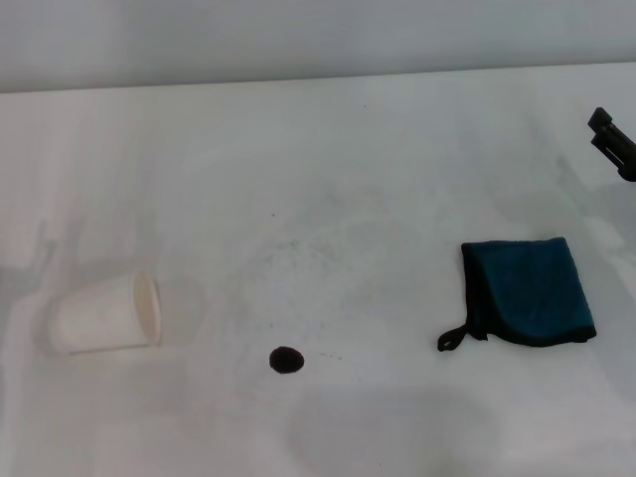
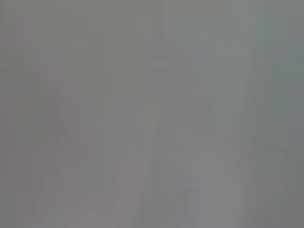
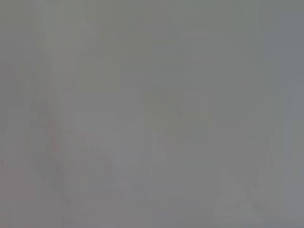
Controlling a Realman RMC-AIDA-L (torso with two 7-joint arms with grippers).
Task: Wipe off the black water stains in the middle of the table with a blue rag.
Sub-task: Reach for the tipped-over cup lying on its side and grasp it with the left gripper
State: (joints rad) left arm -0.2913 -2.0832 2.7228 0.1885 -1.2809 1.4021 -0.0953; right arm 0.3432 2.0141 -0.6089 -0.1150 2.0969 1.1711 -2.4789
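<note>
Blue rag (image 1: 530, 291) flat on table (image 1: 348, 159), right pincer (image 1: 614, 142) near, apart

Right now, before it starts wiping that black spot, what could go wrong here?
The blue rag lies well to the right of the black water stains, so it may slip or unfold while being carried over. The paper cup lies tipped on its side left of the blot; a wide sweep might knock it rolling. Only the tip of the right gripper shows at the table edge, and both wrist views show nothing useful.
</note>
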